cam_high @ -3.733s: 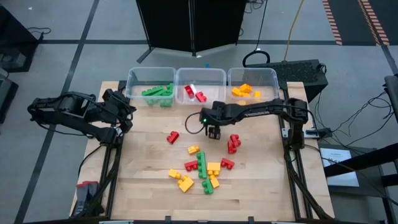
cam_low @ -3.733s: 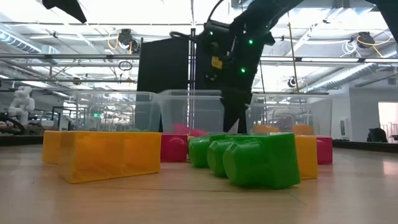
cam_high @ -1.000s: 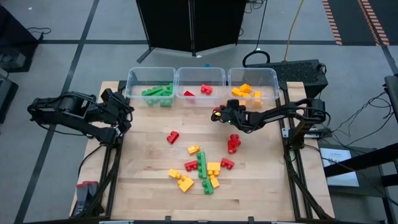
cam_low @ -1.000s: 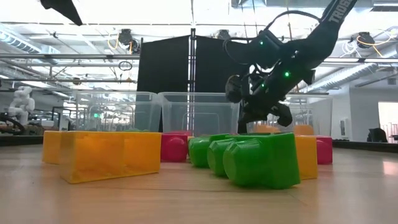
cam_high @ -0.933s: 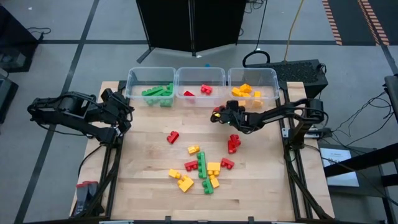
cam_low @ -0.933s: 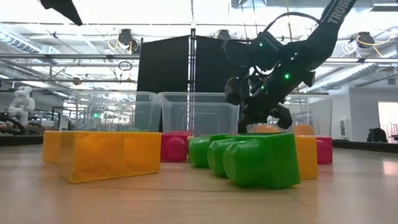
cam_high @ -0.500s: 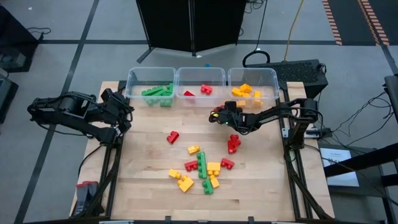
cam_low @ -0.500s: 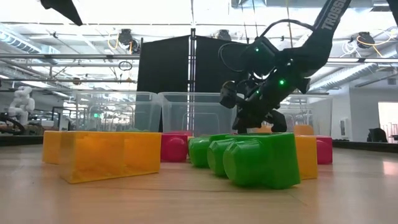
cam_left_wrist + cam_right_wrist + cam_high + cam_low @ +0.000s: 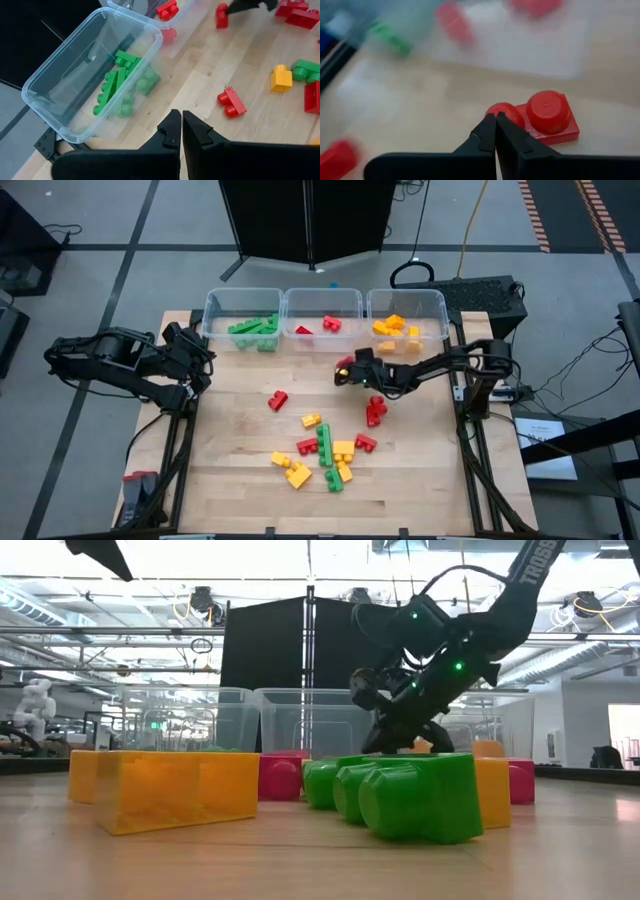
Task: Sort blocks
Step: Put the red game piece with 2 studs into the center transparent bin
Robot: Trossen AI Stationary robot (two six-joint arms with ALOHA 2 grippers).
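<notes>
Red, green and yellow blocks lie loose on the wooden table. A few more sit sorted by colour in three clear bins along the far edge. My right gripper is shut, low over the table just in front of the middle bin. In the right wrist view its tips stand at a stud of a small red two-stud block, which lies flat on the wood. My left gripper is shut with nothing in it and waits at the table's left edge. My right gripper has its shut fingertips right against the nearer stud of the red block, coming at it on a downward slant. Nothing is between the fingers. I cannot tell whether they touch the stud.
Two red blocks lie just toward the near edge from my right gripper, and a lone red block lies to their left. The yellow and green cluster lies nearer the front. Bare wood runs along the left and right sides.
My right gripper has gone a little toward the table's left edge and down toward the wood, and has shut. The blocks on the table have kept still.
</notes>
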